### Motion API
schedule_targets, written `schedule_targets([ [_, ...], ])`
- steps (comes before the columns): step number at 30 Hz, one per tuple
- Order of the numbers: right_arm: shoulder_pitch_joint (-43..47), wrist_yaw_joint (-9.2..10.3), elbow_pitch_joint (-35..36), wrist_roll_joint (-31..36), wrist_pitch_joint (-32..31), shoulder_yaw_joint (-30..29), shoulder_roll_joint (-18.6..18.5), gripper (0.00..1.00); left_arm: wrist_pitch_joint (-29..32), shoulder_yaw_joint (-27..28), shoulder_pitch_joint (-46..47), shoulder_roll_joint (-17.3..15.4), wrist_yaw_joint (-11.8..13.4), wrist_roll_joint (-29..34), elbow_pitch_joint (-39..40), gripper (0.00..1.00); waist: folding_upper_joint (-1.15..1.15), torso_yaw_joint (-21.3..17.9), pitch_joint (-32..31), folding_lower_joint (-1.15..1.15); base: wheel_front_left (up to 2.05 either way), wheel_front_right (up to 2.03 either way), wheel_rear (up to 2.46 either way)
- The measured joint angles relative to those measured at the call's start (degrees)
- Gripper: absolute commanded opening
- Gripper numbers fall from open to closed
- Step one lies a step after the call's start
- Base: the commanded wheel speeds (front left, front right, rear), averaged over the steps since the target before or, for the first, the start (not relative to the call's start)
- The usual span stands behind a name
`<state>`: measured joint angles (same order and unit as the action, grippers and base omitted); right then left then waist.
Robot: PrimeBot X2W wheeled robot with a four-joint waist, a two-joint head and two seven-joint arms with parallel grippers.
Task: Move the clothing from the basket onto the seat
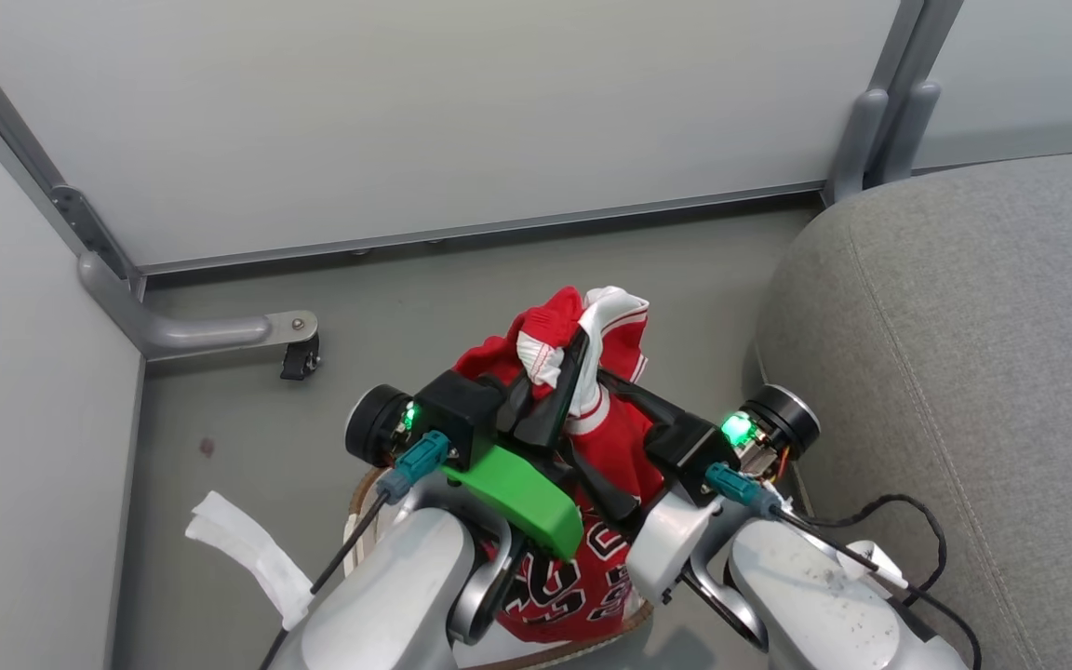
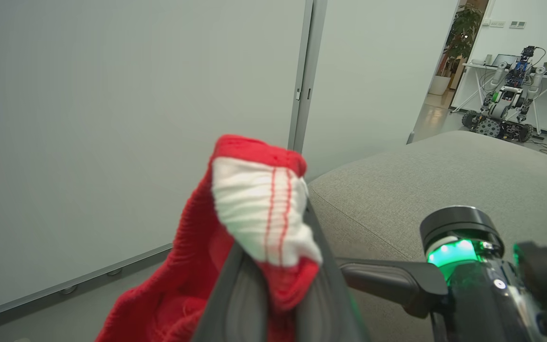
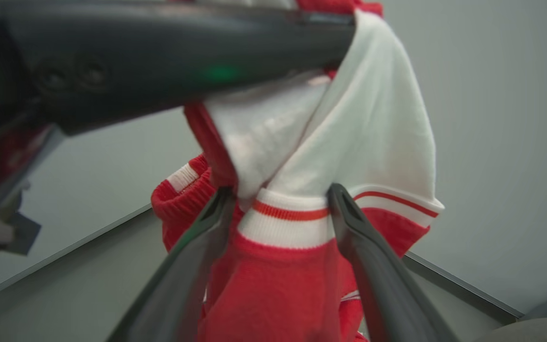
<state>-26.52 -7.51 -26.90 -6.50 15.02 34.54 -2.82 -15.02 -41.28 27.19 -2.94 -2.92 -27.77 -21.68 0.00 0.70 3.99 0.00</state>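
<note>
In the head view, the left gripper (image 1: 577,348) is pinched shut on the top fold of the clothing (image 1: 620,439). The jersey hangs as a bunched column, with its long axis running from that fold down into the basket (image 1: 364,482) and the numerals lowest. The right gripper (image 1: 587,414) reaches in from the right with its fingers spread around the fabric. The rounded edge of the seat (image 1: 964,372) lies just beside the basket on the right. Bare floor (image 1: 462,279) runs ahead to the wall panel (image 1: 406,112).

In the left wrist view, the closed fingers (image 2: 240,285) clamp a red-and-white cuff of the clothing (image 2: 254,209). The seat (image 2: 420,190) stretches away to the right, level with them.

In the right wrist view, the parted fingers (image 3: 349,218) straddle the clothing (image 3: 292,285) at its striped band. I cannot tell whether they press on it.
</note>
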Motion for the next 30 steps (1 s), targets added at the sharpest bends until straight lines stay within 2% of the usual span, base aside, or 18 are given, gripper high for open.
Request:
schedule_targets([
  [11,-0.8,0.0,-3.3,1.7,0.1,-1.2,0.0,1.0,0.0,-4.4,2.0,0.0,0.9,-2.0,1.4,0.0,0.0,1.4,0.8,0.0,0.0,0.0,0.0],
  [30,-5.0,0.0,-8.2,3.2,0.1,-4.0,0.0,0.98,0.0,-12.4,8.2,-0.1,2.0,-5.6,5.6,0.0,0.0,7.1,5.5,0.0,0.0,0.0,0.0],
])
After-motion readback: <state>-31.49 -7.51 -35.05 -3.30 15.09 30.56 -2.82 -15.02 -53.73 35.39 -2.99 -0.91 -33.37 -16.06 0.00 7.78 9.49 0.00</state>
